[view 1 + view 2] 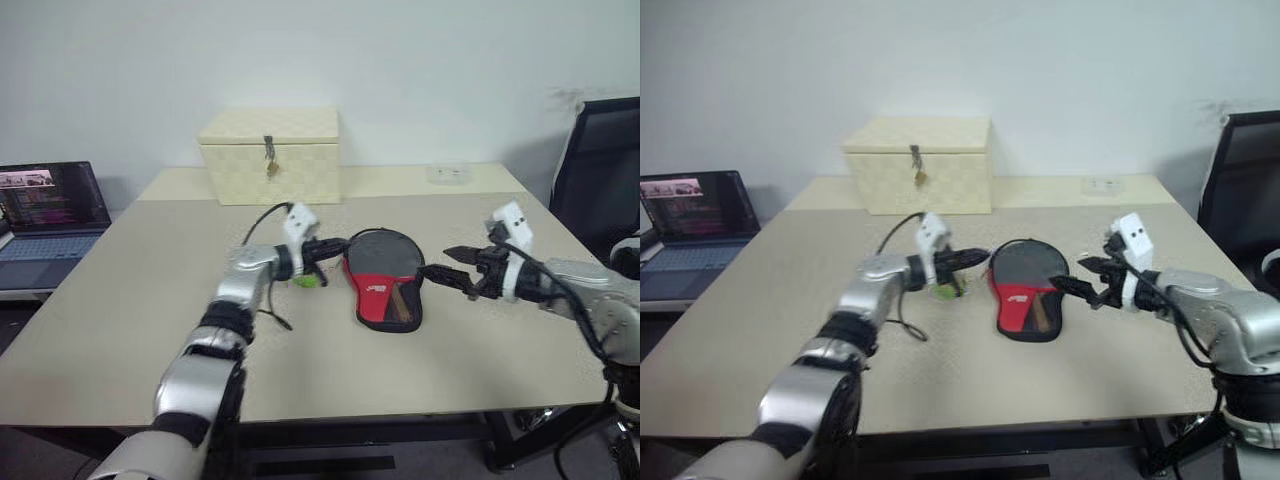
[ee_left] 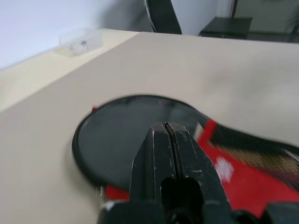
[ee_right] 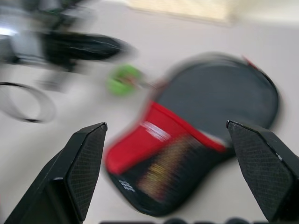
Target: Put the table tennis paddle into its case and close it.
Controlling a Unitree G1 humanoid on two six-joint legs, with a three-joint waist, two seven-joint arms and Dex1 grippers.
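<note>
The case (image 1: 384,278) lies flat in the middle of the table, a black round head toward the far side, a red panel with a white logo and a mesh pocket toward me. A brownish strip, seemingly the paddle's handle (image 1: 403,300), shows through the mesh; the paddle's head I cannot tell apart from the case's black top. The green charm (image 1: 307,281) rests on the table just left of the case. My left gripper (image 1: 342,245) hovers shut and empty at the head's left edge, above the charm. My right gripper (image 1: 434,260) stands open at the case's right side, apart from it.
A cream woven box (image 1: 270,155) with a metal latch stands at the back of the table (image 1: 150,300). A small clear plastic piece (image 1: 448,173) lies at the back right. An open laptop (image 1: 50,210) sits far left, a black chair (image 1: 605,160) far right.
</note>
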